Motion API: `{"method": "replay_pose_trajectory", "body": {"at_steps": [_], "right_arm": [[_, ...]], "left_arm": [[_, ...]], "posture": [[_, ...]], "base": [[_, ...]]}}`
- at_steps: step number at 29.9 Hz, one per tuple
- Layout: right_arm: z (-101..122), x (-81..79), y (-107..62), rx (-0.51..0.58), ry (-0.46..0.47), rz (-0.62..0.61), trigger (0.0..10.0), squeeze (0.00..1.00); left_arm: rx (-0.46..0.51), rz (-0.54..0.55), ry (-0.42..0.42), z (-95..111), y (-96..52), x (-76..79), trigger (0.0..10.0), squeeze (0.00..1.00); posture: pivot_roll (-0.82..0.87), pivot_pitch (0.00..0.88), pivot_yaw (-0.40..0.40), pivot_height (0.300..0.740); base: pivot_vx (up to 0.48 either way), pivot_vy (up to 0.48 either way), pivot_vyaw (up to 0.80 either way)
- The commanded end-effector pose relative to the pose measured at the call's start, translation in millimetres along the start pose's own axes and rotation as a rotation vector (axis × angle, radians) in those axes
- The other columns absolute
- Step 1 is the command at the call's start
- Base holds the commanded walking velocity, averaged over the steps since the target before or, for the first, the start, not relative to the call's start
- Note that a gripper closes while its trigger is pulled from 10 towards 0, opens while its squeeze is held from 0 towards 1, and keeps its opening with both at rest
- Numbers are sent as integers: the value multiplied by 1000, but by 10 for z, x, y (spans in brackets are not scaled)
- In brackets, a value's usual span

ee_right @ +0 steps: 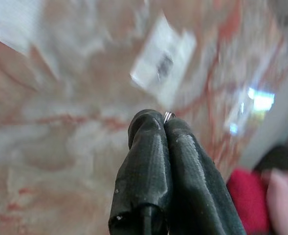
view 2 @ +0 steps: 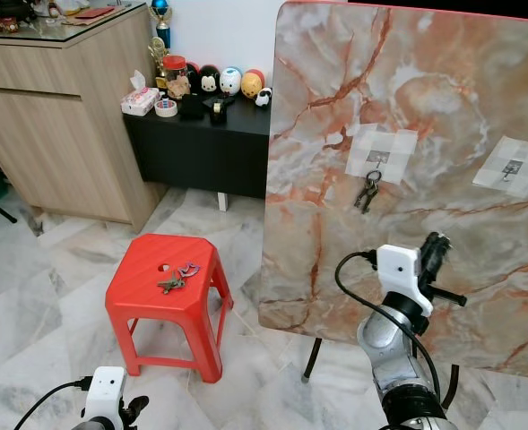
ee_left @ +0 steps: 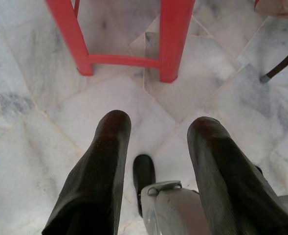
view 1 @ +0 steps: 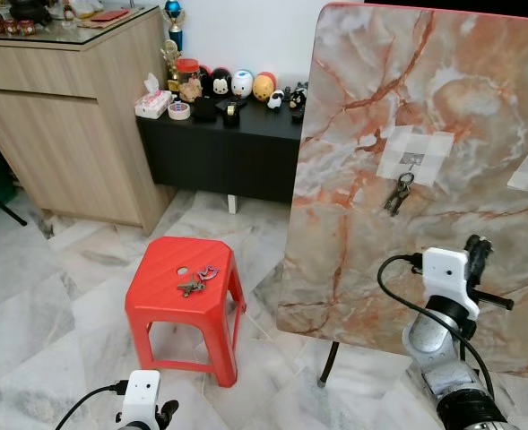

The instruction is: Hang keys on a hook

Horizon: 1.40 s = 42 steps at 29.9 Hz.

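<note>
The right gripper [ee_right: 163, 120] was raised in front of a marble board [view 1: 353, 161], its two black fingers pressed together with a small glint of metal showing at the tips. That glint was prob. part of a key ring, but the view was too blurred to be sure. Ahead of the jaws and a little above sat a white taped patch with a hook [ee_right: 162, 62]. On the board's other patch, a bunch of keys [view 1: 398, 194] already hung from a hook [view 1: 412, 161], up and to the left of the jaws. Another set of keys [view 1: 197, 280] lay on a red stool [view 1: 169, 296], well to the left and below.

To do this step well, I judged the arm should approach slowly and square to the board, lift whatever it pinched above the hook tip, then lower before releasing. A pinch this small could slip or twist.

The left gripper [ee_left: 156, 122] hung low over the floor, jaws wide apart and empty, with the stool legs just beyond them.

The floor [view 1: 57, 305] was pale marble tile. Behind the stool stood a wooden cabinet [view 1: 66, 134] and a low black shelf [view 1: 228, 148] with small toys, jars etc. along its top. The board leaned on a dark metal stand [view 1: 328, 363].
</note>
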State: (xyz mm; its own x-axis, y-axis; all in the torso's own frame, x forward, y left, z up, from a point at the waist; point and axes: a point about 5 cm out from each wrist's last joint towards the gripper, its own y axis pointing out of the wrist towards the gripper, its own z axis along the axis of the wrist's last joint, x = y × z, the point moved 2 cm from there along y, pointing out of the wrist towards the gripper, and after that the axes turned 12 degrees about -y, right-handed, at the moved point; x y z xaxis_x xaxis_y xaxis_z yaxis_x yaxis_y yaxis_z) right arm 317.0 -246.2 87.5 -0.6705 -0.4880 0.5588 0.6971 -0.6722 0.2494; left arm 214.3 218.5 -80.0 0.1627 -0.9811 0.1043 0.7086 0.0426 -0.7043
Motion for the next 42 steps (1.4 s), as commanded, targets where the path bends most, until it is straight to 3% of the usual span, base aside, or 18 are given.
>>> {"method": "replay_pose_trajectory", "body": {"at_steps": [1, 2, 5, 20, 42], "right_arm": [[-75, -34, -16, -86, 52, 28, 10000, 0], [-96, -99, -54, -133, 132, 76, 10000, 0], [-139, -156, -103, -193, 190, 106, 10000, 0], [-81, -94, -41, -145, 177, 85, 10000, 0], [2, -141, -19, -107, 182, 123, 10000, 0]], "left_arm": [[23, -12, -16, 56, 15, 35, 10000, 0], [31, -15, -24, 72, 18, 43, 10000, 0], [39, -18, -29, 88, 22, 51, 10000, 0], [51, -27, -15, 121, 33, 86, 10000, 0], [45, -37, -9, 65, 25, 133, 10000, 0]], "posture": [[74, 0, -58, 740], [71, 0, -57, 740], [74, 0, -56, 740], [66, 0, -55, 740], [75, 0, -68, 740]], "base": [[0, 0, 0], [0, 0, 0], [0, 0, 0], [0, 0, 0], [0, -333, 0]]}}
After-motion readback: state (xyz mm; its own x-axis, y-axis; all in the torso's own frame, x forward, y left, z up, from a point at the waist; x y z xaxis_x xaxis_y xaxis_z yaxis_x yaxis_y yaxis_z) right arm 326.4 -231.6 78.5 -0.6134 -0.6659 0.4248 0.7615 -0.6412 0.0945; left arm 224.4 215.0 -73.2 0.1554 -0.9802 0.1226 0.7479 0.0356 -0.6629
